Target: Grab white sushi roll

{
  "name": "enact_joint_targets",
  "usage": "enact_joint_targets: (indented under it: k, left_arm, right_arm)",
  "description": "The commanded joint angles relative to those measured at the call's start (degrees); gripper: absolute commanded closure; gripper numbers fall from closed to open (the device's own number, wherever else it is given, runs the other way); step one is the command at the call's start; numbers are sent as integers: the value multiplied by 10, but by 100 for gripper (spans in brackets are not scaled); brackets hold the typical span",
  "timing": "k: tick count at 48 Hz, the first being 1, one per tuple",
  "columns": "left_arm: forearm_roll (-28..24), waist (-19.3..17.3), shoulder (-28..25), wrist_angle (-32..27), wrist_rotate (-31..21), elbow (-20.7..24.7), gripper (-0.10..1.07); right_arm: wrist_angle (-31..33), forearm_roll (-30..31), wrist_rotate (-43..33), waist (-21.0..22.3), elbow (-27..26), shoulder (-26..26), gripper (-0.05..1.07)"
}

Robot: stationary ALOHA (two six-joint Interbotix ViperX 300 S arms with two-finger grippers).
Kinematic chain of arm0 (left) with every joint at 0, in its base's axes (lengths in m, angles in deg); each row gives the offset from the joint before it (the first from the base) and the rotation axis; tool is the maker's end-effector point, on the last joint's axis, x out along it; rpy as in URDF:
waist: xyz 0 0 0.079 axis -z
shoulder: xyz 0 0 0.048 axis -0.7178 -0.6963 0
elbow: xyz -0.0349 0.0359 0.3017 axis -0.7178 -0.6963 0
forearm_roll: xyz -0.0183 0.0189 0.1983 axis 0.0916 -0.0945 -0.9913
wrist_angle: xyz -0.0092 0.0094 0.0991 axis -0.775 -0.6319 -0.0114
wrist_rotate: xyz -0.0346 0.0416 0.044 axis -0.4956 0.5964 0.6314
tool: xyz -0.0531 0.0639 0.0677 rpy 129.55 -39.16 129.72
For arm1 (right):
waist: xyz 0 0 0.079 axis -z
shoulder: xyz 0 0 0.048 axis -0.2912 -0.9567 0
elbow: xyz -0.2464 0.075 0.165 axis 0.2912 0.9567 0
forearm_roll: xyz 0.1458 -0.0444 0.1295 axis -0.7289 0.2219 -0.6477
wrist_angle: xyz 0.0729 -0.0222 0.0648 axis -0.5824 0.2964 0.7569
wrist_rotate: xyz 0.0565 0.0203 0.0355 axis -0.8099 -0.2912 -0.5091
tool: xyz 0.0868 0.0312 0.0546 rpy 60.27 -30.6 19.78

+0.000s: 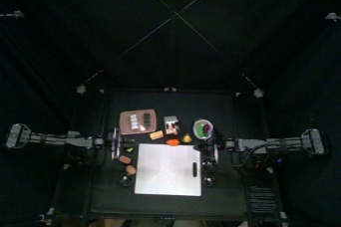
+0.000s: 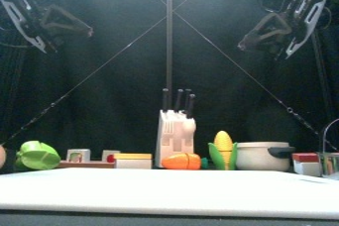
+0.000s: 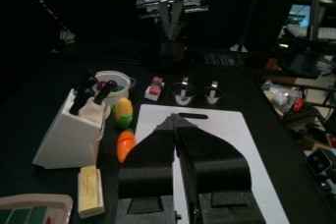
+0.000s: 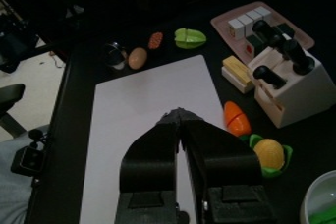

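Note:
Three small objects stand in a row past the far end of the white cutting board in the left wrist view. Two are round metal cups; the third is pinkish. My left gripper is shut and empty above the board's left end, well short of them. My right gripper is shut and empty above the board. In the top view the left gripper and the right gripper flank the board.
A white knife block, a corn cob, an orange vegetable and a butter block line the back edge. A pink tray, a green piece and brown pieces lie at the left end. A bowl stands at the right.

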Motion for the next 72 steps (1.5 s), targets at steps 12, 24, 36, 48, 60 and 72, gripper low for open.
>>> enact_joint_targets:
  k: [12,24,36,48,60,72]
  left_arm:
    - [175,-52,-2,-21,1,13,43]
    - [278,-160,-4,-106,2,34,33]
    - [323,-267,-28,-228,-1,92,33]
    - [298,-327,-51,-316,-2,164,34]
    - [297,-376,-54,-371,-3,187,41]
    - [292,-408,-54,-413,-4,201,43]
  right_arm:
    - [-2,-1,-2,2,3,-21,102]
    - [-1,-1,-2,3,4,-37,102]
    - [-1,-1,-2,2,3,-54,102]
    - [4,-1,-2,2,3,-67,102]
    - [16,-1,-3,2,-1,-74,102]
    - [17,-4,-3,3,-2,-74,102]
